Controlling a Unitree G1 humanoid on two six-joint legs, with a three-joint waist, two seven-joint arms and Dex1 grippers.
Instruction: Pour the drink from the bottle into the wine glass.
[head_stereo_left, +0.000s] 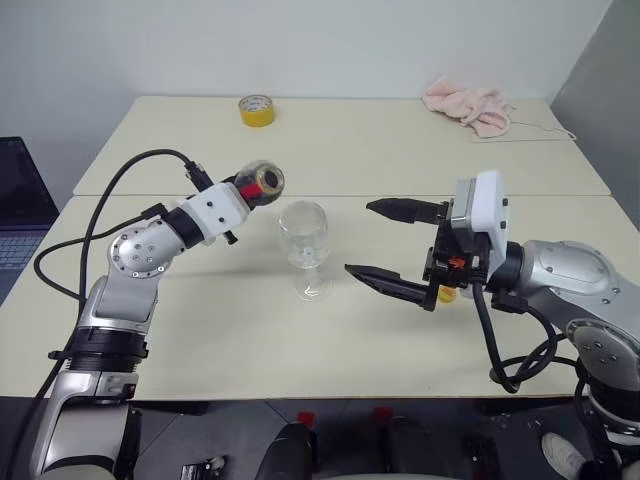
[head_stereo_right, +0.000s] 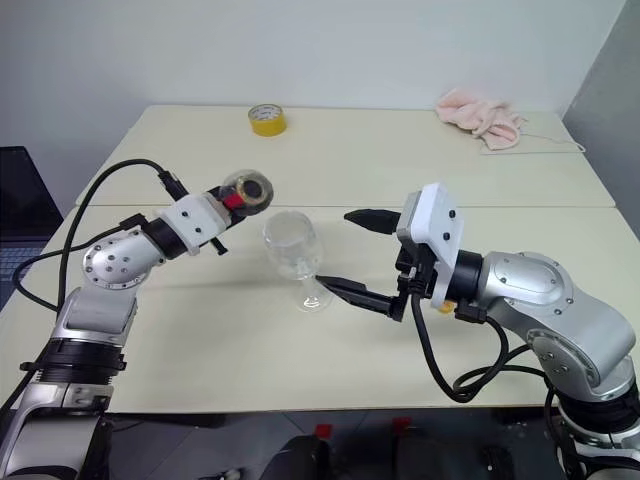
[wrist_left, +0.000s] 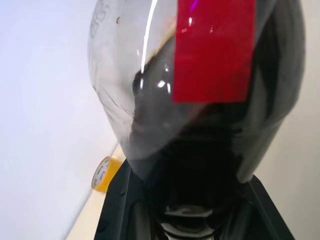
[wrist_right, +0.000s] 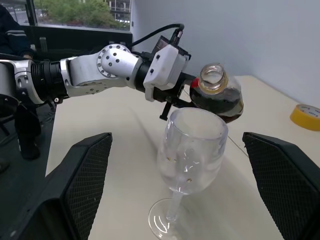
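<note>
My left gripper (head_stereo_left: 246, 190) is shut on the bottle (head_stereo_left: 262, 182), a small clear one with a red label (wrist_left: 212, 47). It is held tipped on its side, just above and behind the rim of the wine glass (head_stereo_left: 303, 240). Its mouth (wrist_right: 214, 78) is uncapped, and the dark drink (wrist_right: 222, 102) lies in its belly. The glass stands upright on the table (head_stereo_left: 230, 330) and looks empty. My right gripper (head_stereo_left: 358, 238) is open and level just to the right of the glass, fingertips short of it. A small yellow-orange piece (head_stereo_left: 447, 293) lies under the right wrist.
A yellow tape roll (head_stereo_left: 257, 110) sits at the table's far side and a pink cloth (head_stereo_left: 467, 105) at the far right. A laptop (head_stereo_left: 15, 205) stands off the table's left edge. Cables loop from both arms.
</note>
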